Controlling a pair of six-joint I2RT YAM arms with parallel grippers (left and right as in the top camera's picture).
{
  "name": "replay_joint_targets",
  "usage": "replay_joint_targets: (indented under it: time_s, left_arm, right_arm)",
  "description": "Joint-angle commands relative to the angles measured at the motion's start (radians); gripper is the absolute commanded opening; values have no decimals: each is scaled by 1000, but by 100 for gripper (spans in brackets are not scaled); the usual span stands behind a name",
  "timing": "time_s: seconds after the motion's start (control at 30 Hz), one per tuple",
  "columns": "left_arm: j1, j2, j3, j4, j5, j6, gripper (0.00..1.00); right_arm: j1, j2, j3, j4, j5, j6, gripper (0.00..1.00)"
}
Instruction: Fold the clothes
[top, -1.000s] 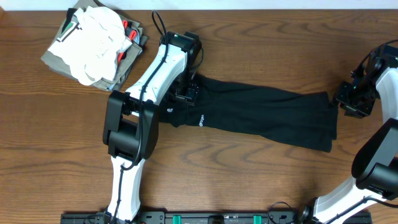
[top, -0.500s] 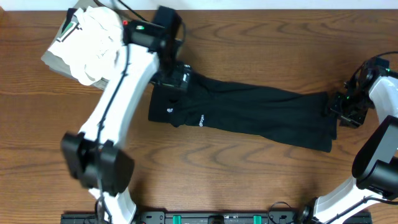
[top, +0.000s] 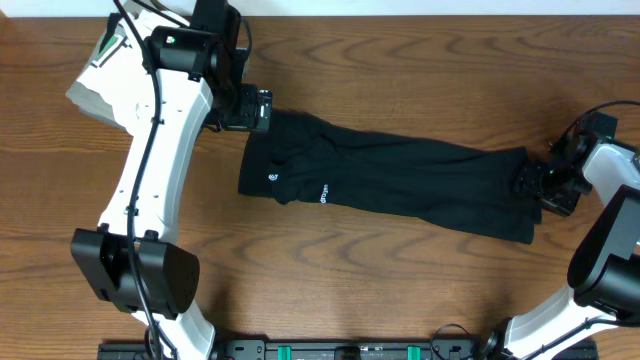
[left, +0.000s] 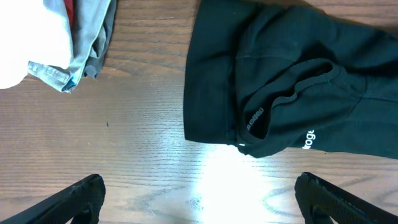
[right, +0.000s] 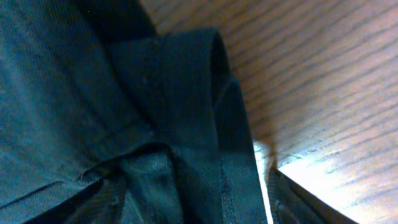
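Left two-finger gripper (top: 250, 108) hovers at the upper-left corner of the large black soft fabric garment (top: 400, 180). In its wrist view its two dark fingertips (left: 81, 194) stand spread wide apart with bare wood between them, holding nothing. Right two-finger gripper (top: 535, 186) sits at the garment's opposite, right-hand end, right against the hem. Its wrist camera is so close that black cloth fills most of the picture, and two dark fingers show at the lower left and lower right, so I can tell it is parted

One such garment is in view, lying stretched out as a long band on the brown wooden table (top: 400, 60), its wider end to the left. Two white prints sit near that wider end: one small round mark (top: 273, 180) and, just right of it, one short word (top: 324, 194). Up and left of the garment, apart from it, lies one stack of folded clothes (top: 90, 88), largely covered by the left arm (top: 150, 190) from overhead. The left wrist view shows three colours in it: white, olive-grey and red. Two arms are counted in all, the right arm (top: 610, 250) rising beside the garment's right end
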Motion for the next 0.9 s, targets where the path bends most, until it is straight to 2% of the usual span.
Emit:
replay_joint_targets:
  time_s: [0.0, 0.07, 0.1, 0.17, 0.23, 0.43, 0.67, 0.87]
  left_arm:
    - [3, 2, 6, -7, -14, -8, 99]
    - [3, 2, 6, -7, -14, -8, 99]
    - [3, 2, 6, -8, -14, -8, 99]
    - [3, 2, 6, -10, -14, -8, 99]
    - [3, 2, 6, -13, -14, -8, 99]
    - [3, 2, 6, -38, -14, -8, 99]
    - [3, 2, 6, -39, -14, -8, 99]
    - [3, 2, 6, -39, -14, -8, 99]
  right_arm:
    - [-5, 16, -55, 27, -60, -2, 56]
    - [-5, 16, -72, 35, -69, 22, 32]
    - [-5, 16, -76, 36, -69, 37, 24]
    - [-6, 16, -77, 34, -72, 40, 9]
    - [-15, 16, -74, 30, -71, 39, 1]
    - [-119, 16, -39, 30, -63, 33, 1]
    - [-267, 16, 94, -38, -204, -77, 1]
    - [-246, 11, 196, -177, -289, -139, 2]
